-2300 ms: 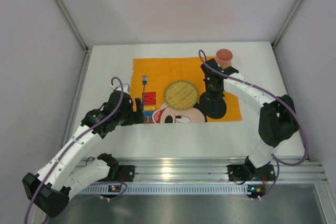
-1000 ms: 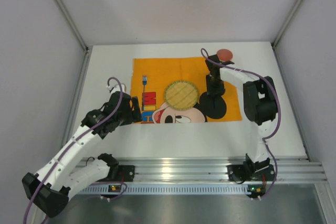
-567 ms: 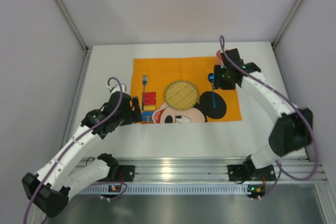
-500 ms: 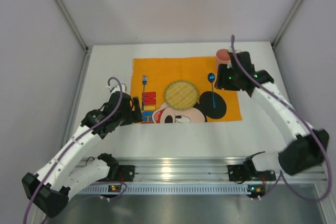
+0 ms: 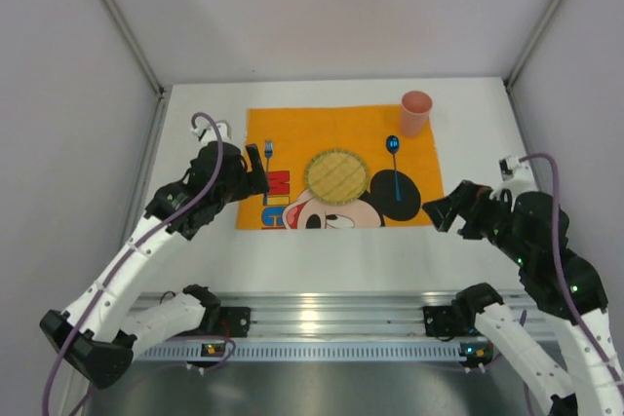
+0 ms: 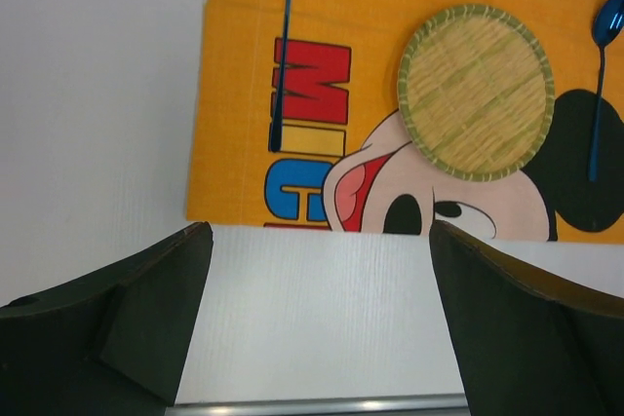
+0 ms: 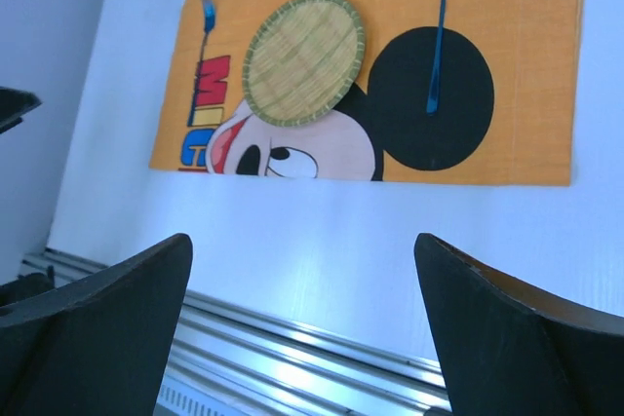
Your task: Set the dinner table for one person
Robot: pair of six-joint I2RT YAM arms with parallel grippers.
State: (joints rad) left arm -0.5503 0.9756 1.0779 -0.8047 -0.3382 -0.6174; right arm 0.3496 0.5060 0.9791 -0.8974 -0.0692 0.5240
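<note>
On the white dinner table (image 5: pixel 487 124) lies an orange cartoon-mouse placemat (image 5: pixel 302 129). A round woven plate (image 5: pixel 336 174) sits at its middle, a blue fork (image 5: pixel 268 161) to the left and a blue spoon (image 5: pixel 394 163) to the right. A pink cup (image 5: pixel 415 112) stands upright at the mat's far right corner. My left gripper (image 5: pixel 255 174) hovers open beside the fork. My right gripper (image 5: pixel 439 211) is open near the mat's near right corner, holding nothing. Both wrist views show the fork (image 6: pixel 284 46) (image 7: pixel 204 56), plate (image 6: pixel 476 92) (image 7: pixel 303 57) and spoon (image 6: pixel 600 75) (image 7: pixel 438 26) beyond empty jaws (image 6: pixel 317 241) (image 7: pixel 302 245).
An aluminium rail (image 5: pixel 322 314) runs along the table's near edge and carries both arm bases. Grey enclosure walls (image 5: pixel 78 94) close in the left, right and far sides. Bare white tabletop (image 6: pixel 97 94) lies left of the mat and between mat and rail (image 7: pixel 292 338).
The right arm has let go of the spoon, which now lies on the mat, and has drawn back to the near right with jaws opened. The left gripper shifted slightly farther.
</note>
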